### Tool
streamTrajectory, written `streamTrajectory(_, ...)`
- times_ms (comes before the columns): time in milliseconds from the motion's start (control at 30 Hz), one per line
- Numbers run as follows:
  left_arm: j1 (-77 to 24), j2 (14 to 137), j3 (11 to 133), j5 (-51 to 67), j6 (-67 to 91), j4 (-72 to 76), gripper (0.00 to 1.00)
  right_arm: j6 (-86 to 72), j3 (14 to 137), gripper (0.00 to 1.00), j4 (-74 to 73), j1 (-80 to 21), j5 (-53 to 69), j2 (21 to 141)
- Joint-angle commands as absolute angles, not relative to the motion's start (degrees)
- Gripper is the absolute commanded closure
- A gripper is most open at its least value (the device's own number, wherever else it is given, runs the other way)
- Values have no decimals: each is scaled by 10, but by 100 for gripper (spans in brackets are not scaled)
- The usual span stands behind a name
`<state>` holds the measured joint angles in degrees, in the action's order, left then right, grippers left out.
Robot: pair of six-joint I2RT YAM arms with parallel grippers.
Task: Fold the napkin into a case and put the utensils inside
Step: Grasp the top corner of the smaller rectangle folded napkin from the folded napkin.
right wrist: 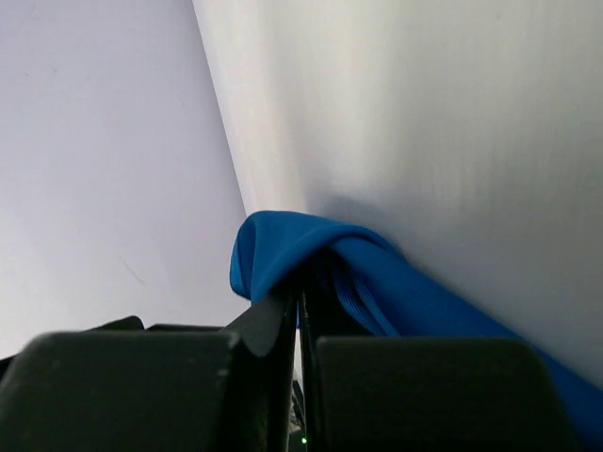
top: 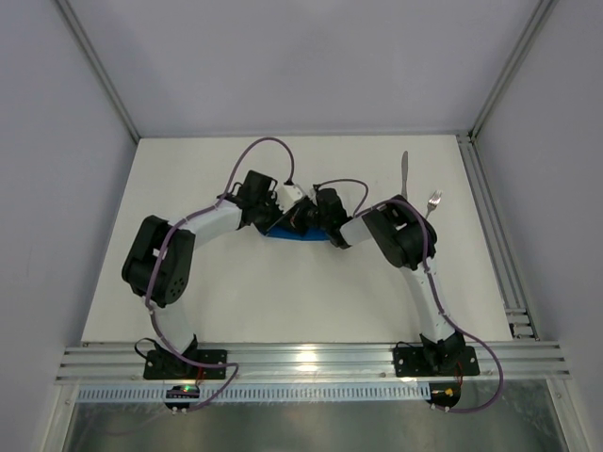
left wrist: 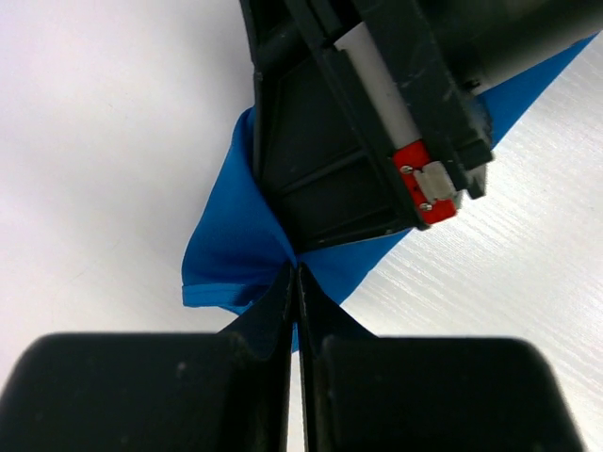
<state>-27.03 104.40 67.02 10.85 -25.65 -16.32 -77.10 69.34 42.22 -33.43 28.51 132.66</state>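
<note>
The bright blue napkin (top: 294,236) lies bunched under both gripper heads at the table's middle, mostly hidden in the top view. My left gripper (left wrist: 297,268) is shut, pinching a fold of the napkin (left wrist: 226,254). My right gripper (right wrist: 301,297) is shut on another fold of the napkin (right wrist: 283,245); its body (left wrist: 377,113) sits right in front of the left fingers. The silver knife (top: 404,172) and the silver fork (top: 432,203) lie on the table at the right, beside the right arm's elbow.
An aluminium rail (top: 495,226) runs along the table's right edge and another (top: 311,360) along the near edge. Grey walls (top: 301,56) enclose the back and sides. The white tabletop (top: 236,292) stretches in front of the grippers.
</note>
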Motion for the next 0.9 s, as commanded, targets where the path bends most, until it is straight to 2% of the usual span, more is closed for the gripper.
streamTrajectory(0,-274,1014,665,153,-260,-167,100,-796,715,96,452,-340,242,1342)
streamTrajectory(333,-273,1043,676,143,-274,-200,100,-820,771,96,464,-344,221,1364)
streamTrajectory(400,-271,1048,672,126,-274,-196,100,-817,764,94,462,-341,230,1357)
streamTrajectory(467,-265,1050,668,106,-277,-195,100,-799,745,88,461,-335,246,1344)
streamTrajectory(567,-249,1063,671,95,-281,-196,100,-717,731,84,384,-328,267,1300)
streamTrajectory(667,-244,1074,677,98,-284,-210,100,-658,721,84,342,-323,286,1263)
streamTrajectory(867,-245,1074,679,105,-280,-217,100,-659,668,84,366,-307,311,1234)
